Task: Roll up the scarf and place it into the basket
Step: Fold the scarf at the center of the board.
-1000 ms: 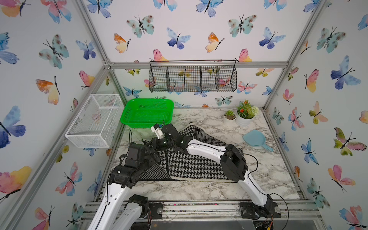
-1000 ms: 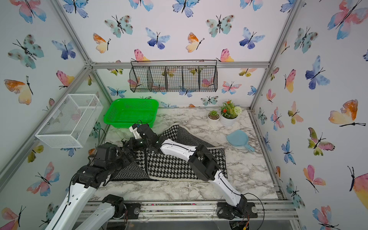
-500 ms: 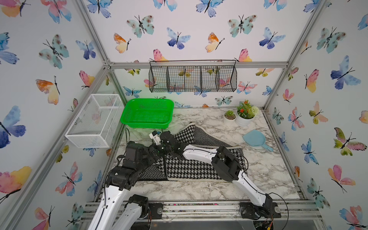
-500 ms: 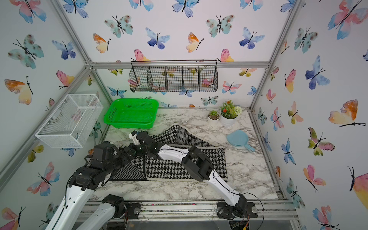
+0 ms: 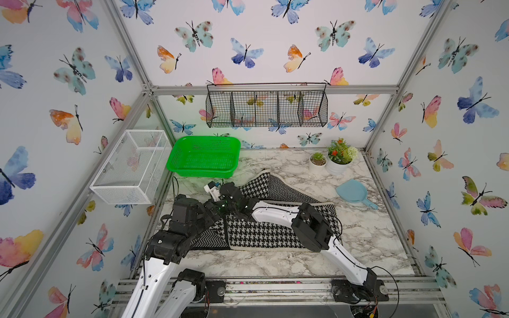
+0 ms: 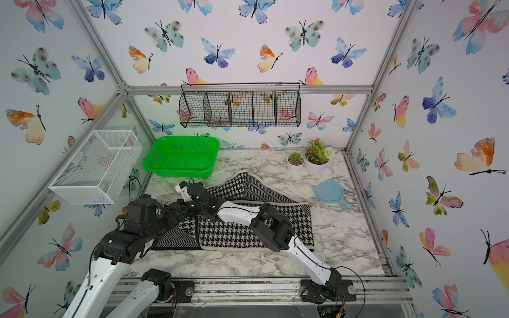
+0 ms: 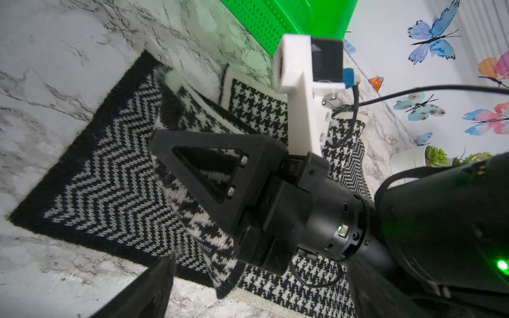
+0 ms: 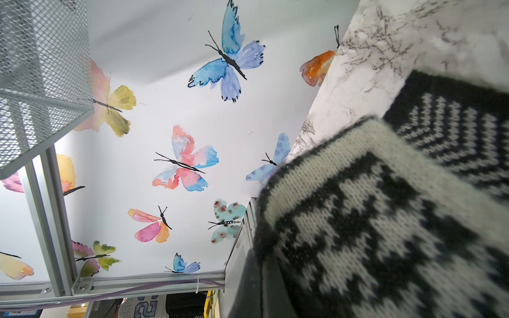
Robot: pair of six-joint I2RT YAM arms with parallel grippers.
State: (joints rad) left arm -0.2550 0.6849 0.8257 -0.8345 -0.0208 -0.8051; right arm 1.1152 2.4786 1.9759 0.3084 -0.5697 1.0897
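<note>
The scarf point(image 5: 264, 234) lies on the marble surface point(image 5: 275, 264), doubled into a long band with a second stretch angling away behind it. It is near the green basket point(image 5: 203, 173) but not touching it, and the basket holds nothing. At the band's end on the left arm's side, the right end effector point(image 7: 162, 148) is clamped shut on a raised fold of the knit, so the houndstooth face stands up over the zigzag face. The left end effector point(image 5: 210, 208) hangs just beside it, jaws spread wide with nothing between them; one of its fingers point(image 7: 143, 289) shows high over the surface. We judge the roll is only being started. To do it well, we would carry the pinched edge along the band's length, low and square to the long edges, so the first turn comes out tight. The free end effector should pin that turn before the pinch lets go, or the soft knit may spring flat.
</note>
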